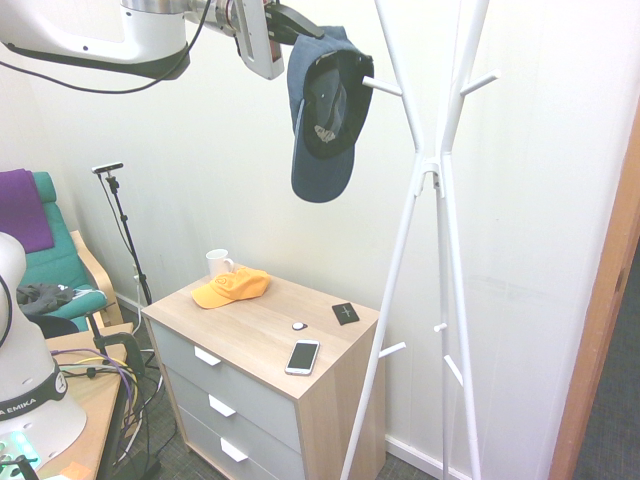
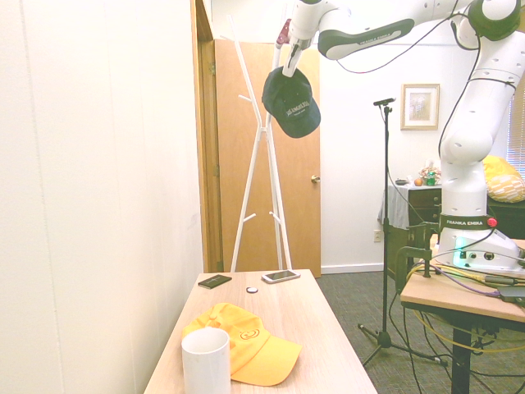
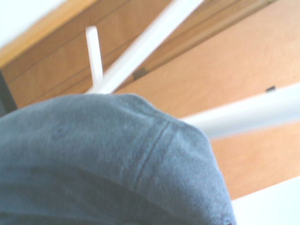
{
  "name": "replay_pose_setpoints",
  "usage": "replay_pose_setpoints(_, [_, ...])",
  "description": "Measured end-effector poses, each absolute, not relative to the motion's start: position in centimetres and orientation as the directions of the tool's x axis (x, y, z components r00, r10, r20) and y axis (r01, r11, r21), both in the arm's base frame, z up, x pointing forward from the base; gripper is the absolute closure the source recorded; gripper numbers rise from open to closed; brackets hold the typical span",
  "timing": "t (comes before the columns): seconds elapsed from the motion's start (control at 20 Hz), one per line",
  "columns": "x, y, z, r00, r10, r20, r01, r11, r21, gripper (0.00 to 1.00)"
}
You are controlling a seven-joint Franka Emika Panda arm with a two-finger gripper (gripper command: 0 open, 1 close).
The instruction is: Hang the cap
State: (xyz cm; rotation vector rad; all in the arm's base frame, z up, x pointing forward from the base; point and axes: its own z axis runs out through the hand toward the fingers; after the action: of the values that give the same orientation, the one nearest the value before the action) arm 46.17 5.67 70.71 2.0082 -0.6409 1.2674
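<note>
White wall behind, a white coat rack (image 1: pixel 432 170) stands right of the drawer counter (image 1: pixel 262 335). High up, the jaws (image 1: pixel 290 30) pinch the navy cap (image 1: pixel 322 115), which touches a rack peg (image 1: pixel 382 87).

"FRANKA EMIKA" on the arm's base (image 2: pixel 464 222) (the cap's (image 2: pixel 292 102) lettering is illegible).
</note>
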Motion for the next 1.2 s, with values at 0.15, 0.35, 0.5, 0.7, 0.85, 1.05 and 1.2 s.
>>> replay_pose_setpoints(0.15, [46.8, 3.4, 68.5, 0.422, -0.073, 0.904, -0.703, -0.656, 0.275, 1.00])
replay_pose_setpoints(0.35, [47.1, 2.3, 66.2, 0.439, -0.084, 0.895, -0.693, -0.665, 0.278, 1.00])
replay_pose_setpoints(0.5, [47.1, 2.7, 64.9, 0.452, -0.085, 0.888, -0.683, -0.674, 0.283, 1.00])
replay_pose_setpoints(0.7, [46.9, 2.9, 63.7, 0.461, -0.088, 0.883, -0.678, -0.677, 0.287, 1.00])
replay_pose_setpoints(0.85, [46.7, 3.4, 63.2, 0.452, -0.107, 0.886, -0.679, -0.685, 0.264, 0.00])
replay_pose_setpoints(1.05, [46.7, 3.7, 63.1, 0.441, -0.116, 0.890, -0.681, -0.690, 0.247, 0.00])
replay_pose_setpoints(1.2, [46.7, 3.7, 63.0, 0.439, -0.118, 0.891, -0.681, -0.690, 0.244, 0.00])
